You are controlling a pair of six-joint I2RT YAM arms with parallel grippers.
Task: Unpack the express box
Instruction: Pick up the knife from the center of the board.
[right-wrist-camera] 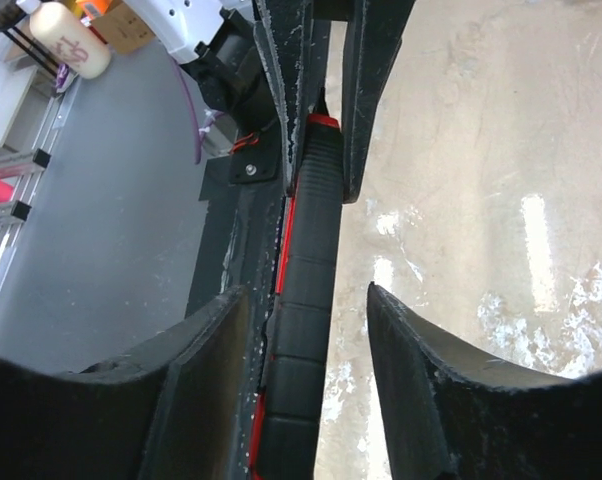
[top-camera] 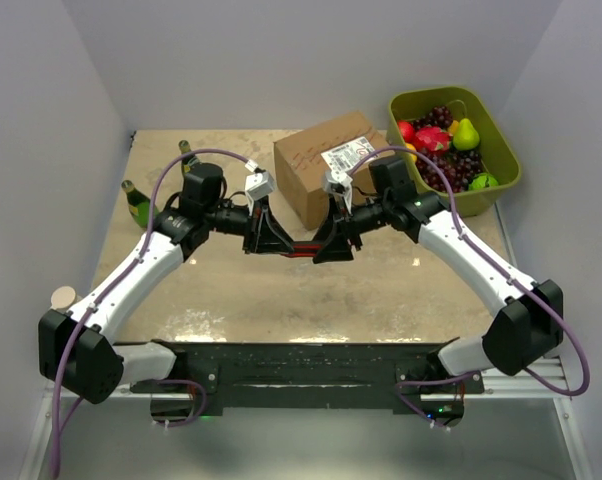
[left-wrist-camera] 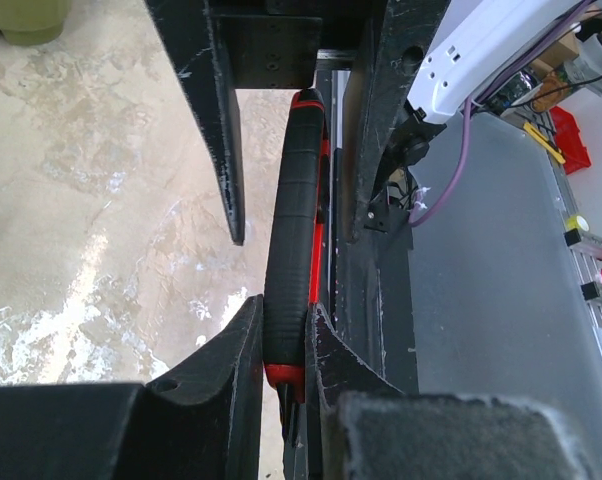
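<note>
The left claw (left-wrist-camera: 284, 335) pinches a red-and-black tool (left-wrist-camera: 293, 220). The right claw (right-wrist-camera: 306, 320) straddles the tool, jaws spread, with a gap on each side. The box (top-camera: 326, 165) sits at the back just beside the tub (top-camera: 431, 93), label up, its long axis running near-left to far-right. Fingers hide the tool's ends.

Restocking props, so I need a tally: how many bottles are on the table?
2. The near bottle is by the table's left edge. The far bottle is behind it toward the back wall, partly hidden by the left arm. More may be hidden behind that arm.
</note>
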